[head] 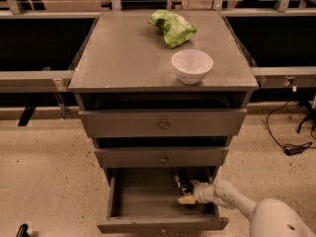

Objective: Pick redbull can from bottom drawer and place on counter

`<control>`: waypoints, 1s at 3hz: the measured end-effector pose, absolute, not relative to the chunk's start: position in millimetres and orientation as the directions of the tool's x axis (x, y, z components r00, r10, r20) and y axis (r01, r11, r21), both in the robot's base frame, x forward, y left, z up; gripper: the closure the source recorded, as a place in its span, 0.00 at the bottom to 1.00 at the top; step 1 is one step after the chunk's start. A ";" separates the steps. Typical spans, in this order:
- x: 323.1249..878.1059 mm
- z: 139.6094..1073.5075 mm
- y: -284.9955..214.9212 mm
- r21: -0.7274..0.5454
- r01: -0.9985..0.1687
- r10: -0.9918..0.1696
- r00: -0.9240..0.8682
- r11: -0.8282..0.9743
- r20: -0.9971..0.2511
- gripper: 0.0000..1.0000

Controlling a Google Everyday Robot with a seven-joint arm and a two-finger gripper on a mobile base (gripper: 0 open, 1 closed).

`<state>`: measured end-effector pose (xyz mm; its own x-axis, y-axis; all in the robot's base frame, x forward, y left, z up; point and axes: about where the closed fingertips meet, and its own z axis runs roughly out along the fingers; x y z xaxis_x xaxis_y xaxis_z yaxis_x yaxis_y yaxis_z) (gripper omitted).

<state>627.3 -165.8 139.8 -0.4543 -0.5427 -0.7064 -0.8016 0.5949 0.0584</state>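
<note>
The bottom drawer (pixel 143 201) is pulled open below two shut grey drawers. The redbull can (pixel 181 182) shows as a dark shiny shape at the drawer's back right, partly under the middle drawer's front. My gripper (pixel 186 195) reaches into the drawer from the right on a white arm, right next to the can, its pale fingertips just in front of it. The grey counter (pixel 128 53) is the cabinet top above.
A white bowl (pixel 192 65) stands on the counter's front right. A green bag (pixel 171 26) lies at its back right. Dark shelving runs along both sides of the cabinet. A black cable (pixel 291 142) lies on the speckled floor at right.
</note>
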 end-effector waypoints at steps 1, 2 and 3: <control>626.0 138.9 -166.3 0.059 -0.803 -0.546 -0.455 0.593 -0.703 0.30; 623.9 138.4 -167.0 0.059 -0.805 -0.550 -0.455 0.590 -0.700 0.47; 620.3 139.8 -165.4 0.053 -0.816 -0.563 -0.443 0.576 -0.698 0.71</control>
<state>620.3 -165.4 139.8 -0.4430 -0.5626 -0.6980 -0.8157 0.5760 0.0534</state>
